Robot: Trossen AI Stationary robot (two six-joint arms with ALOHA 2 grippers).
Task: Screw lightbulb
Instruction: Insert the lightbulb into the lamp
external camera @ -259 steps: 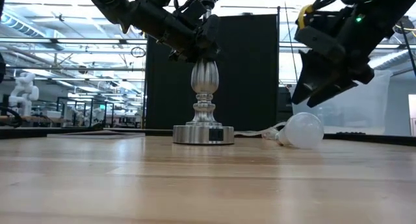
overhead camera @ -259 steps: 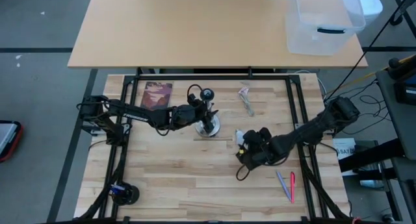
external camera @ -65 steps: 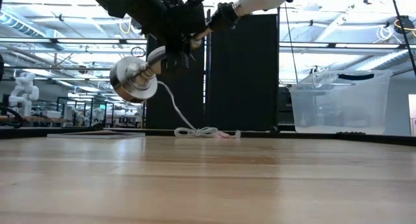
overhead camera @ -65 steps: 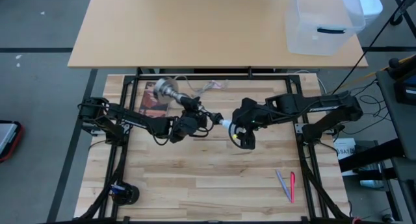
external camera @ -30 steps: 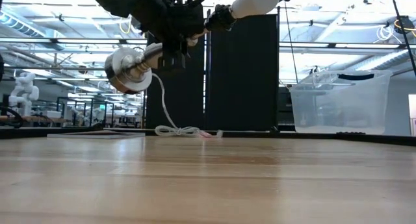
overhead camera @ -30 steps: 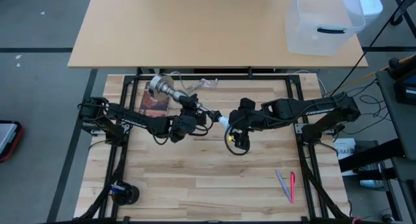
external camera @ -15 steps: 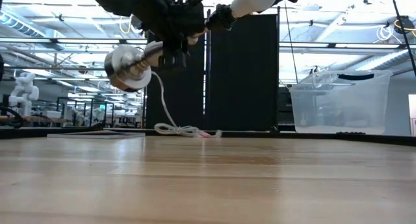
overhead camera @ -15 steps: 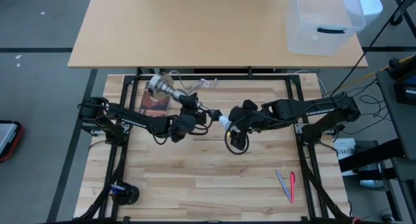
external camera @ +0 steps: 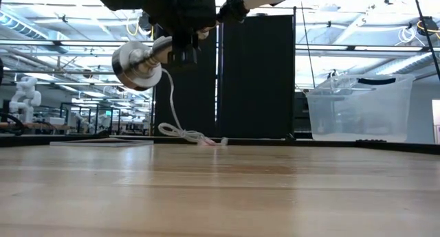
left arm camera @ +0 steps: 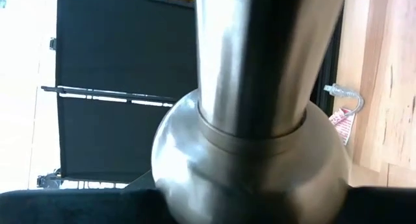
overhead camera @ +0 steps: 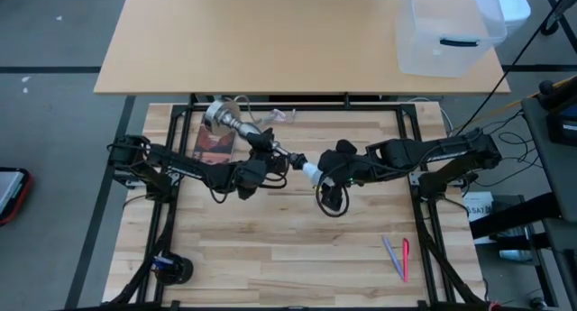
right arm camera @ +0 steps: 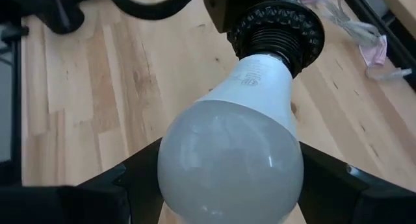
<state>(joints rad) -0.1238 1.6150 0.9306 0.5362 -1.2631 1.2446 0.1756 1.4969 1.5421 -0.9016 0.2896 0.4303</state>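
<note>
The right gripper (overhead camera: 326, 173) clasps the lightbulb (right arm camera: 232, 154) by its globe, base seated in the socket (right arm camera: 277, 30). The left gripper (overhead camera: 256, 163) grips the stand (external camera: 137, 61), tilted above the table (overhead camera: 270, 248), both arms reaching toward the middle.

The lightbulb (right arm camera: 234, 152)'s screw base is hidden inside the dark socket (right arm camera: 276, 30).

Grey floor (overhead camera: 54, 41), tan desk (overhead camera: 270, 41), black partition (external camera: 258, 79) behind.
</note>
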